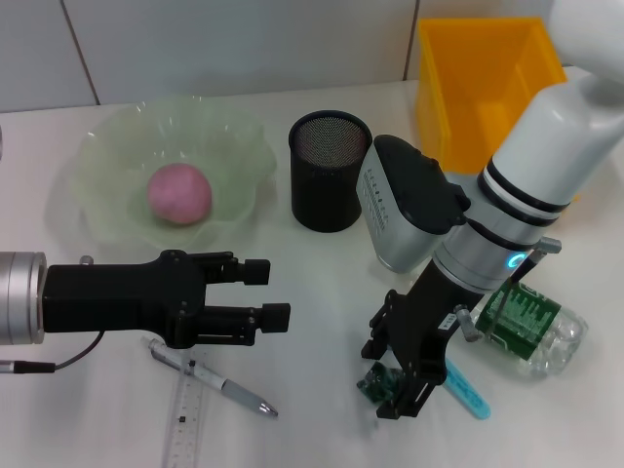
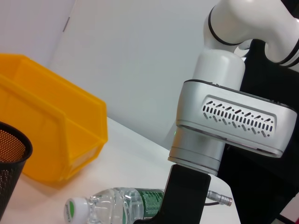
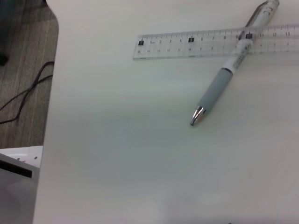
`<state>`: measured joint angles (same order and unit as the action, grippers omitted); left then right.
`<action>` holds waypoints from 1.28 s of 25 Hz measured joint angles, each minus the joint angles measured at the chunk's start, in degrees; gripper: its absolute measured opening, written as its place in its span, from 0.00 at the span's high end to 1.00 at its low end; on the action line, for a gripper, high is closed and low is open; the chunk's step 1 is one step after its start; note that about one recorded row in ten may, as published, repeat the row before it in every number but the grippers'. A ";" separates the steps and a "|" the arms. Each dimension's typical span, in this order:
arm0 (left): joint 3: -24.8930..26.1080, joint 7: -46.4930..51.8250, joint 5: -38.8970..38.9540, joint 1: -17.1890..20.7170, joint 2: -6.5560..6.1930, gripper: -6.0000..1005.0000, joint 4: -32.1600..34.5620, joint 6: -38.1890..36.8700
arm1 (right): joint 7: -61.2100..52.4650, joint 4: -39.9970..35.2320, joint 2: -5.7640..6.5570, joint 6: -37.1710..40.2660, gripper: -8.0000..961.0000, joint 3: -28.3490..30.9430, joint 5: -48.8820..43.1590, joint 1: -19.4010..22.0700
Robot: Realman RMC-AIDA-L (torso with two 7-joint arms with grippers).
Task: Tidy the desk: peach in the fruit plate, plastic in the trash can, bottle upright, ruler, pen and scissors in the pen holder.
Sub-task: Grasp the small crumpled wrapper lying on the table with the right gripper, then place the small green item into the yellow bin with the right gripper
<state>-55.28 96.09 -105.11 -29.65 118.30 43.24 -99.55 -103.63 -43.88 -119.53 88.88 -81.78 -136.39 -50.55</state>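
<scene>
One peach [image 1: 179, 193] lies in one green fruit plate [image 1: 102, 166] at about ten o'clock on the desk. There is one black mesh pen holder [image 1: 330, 171] near twelve o'clock and one yellow bin [image 1: 485, 83] at about one o'clock. One plastic bottle [image 1: 531, 328] lies on its side at about four o'clock, with one blue-handled item [image 1: 471, 392] just beside it, too hidden to name. At about seven o'clock there are one pen [image 1: 226, 388] and one clear ruler [image 1: 187, 421], crossing each other. Two grippers are counted: the left gripper [image 1: 270, 292] and the right gripper [image 1: 392, 395]
</scene>
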 joint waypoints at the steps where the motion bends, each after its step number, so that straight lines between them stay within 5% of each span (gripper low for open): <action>1: 0.00 0.00 0.00 0.00 0.00 0.22 0.00 0.00 | 0.00 0.00 0.00 0.00 0.30 0.00 0.00 0.00; 12: 0.09 -0.10 0.15 0.12 -0.17 0.22 0.00 -0.24 | -0.60 0.10 0.00 -1.10 0.31 -1.97 0.04 0.12; 24: 0.17 -0.38 0.54 0.12 -0.27 0.22 0.00 -0.30 | -1.33 -1.42 0.14 -0.42 0.76 -0.70 0.89 0.54; 32: 1.41 -0.73 0.54 0.40 -0.46 0.22 0.01 -0.35 | -2.23 -10.49 0.50 8.48 0.83 14.43 1.47 1.83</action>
<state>-53.87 95.36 -104.57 -29.25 117.84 43.24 -99.90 -105.86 -54.37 -119.03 97.35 -67.35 -134.92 -48.72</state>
